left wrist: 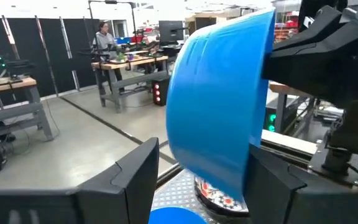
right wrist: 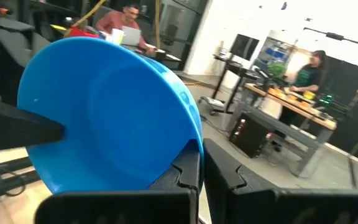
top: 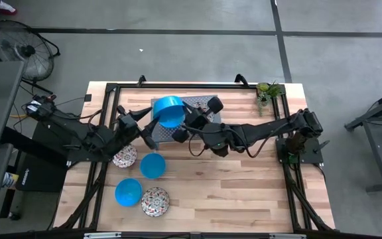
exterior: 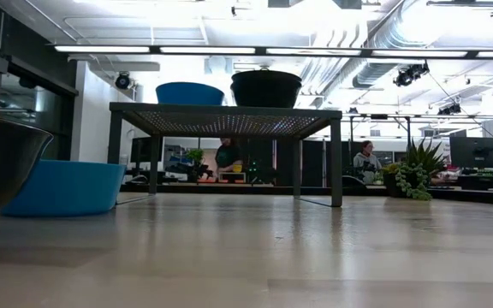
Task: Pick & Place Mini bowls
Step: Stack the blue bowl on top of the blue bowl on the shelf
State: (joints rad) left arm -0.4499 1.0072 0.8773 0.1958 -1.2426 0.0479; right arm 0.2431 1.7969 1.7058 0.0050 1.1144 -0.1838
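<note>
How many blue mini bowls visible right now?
4. One blue bowl is pinched at its rim by the right gripper above the grey stand; one sits on the stand; two sit on the table: middle blue bowl and front blue bowl. More may be hidden behind the arms.

We could see only the edge of a patterned bowl (left wrist: 219, 194) beneath the tilted blue bowl (left wrist: 219, 102) hiding the rest.

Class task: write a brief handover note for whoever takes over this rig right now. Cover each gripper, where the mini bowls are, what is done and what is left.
Right gripper: shut on the rim of a blue bowl, held tilted above the grey stand.
Left gripper: open, beside that bowl, holding nothing.
On the table: two blue bowls, two patterned bowls.
Done: one bowl lifted.
Left: pass it to the left gripper, then move the rest.
</note>
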